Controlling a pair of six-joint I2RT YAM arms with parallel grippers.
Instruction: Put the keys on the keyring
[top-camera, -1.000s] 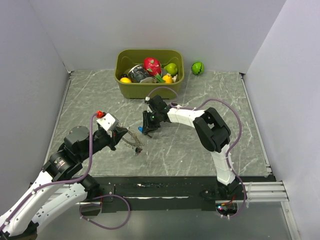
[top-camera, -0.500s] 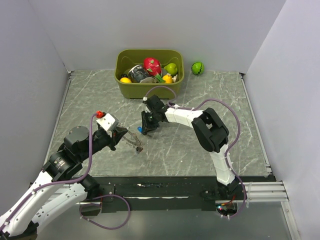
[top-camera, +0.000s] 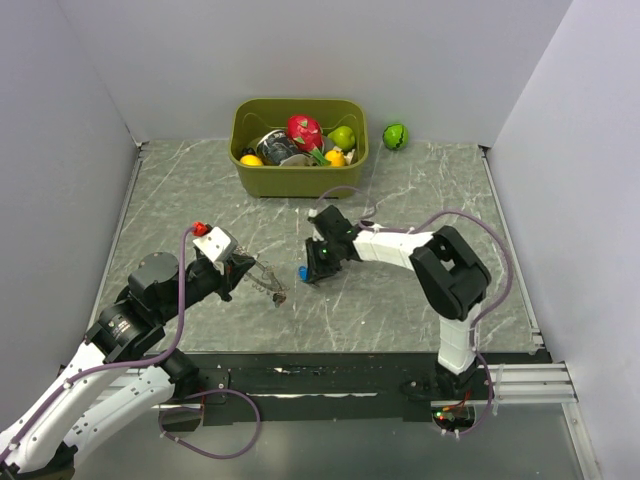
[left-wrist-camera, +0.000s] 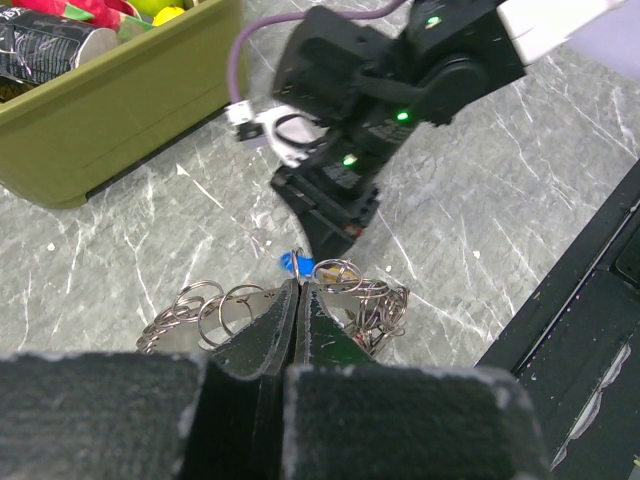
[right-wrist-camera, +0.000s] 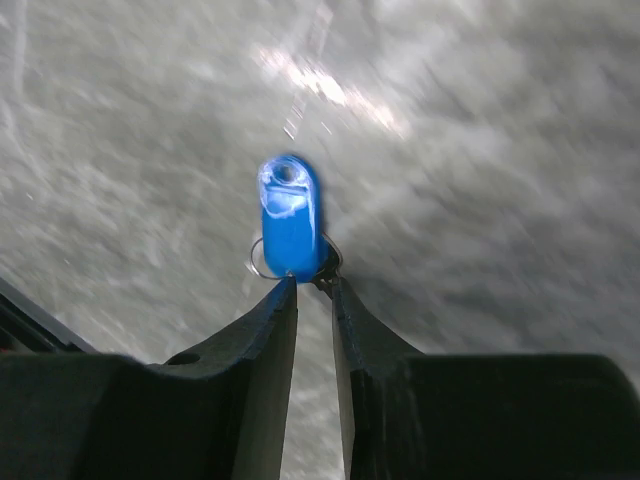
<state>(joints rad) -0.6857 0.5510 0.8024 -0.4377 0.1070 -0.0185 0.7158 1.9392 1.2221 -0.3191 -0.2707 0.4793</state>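
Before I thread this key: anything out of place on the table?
Only the green ball, lying on the table right of the bin while the other toys sit inside it. Nothing looks spilled or damaged.

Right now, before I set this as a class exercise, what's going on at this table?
A robot is partway through threading keys onto a ring. The left gripper is shut on the keyring, a tangle of thin metal loops, well above the marble table. The right gripper pinches a blue key by its lower end, holding it down at the table, well below the keyring. The key is not on the ring yet. A green bin of toy fruit sits at the back, untouched.
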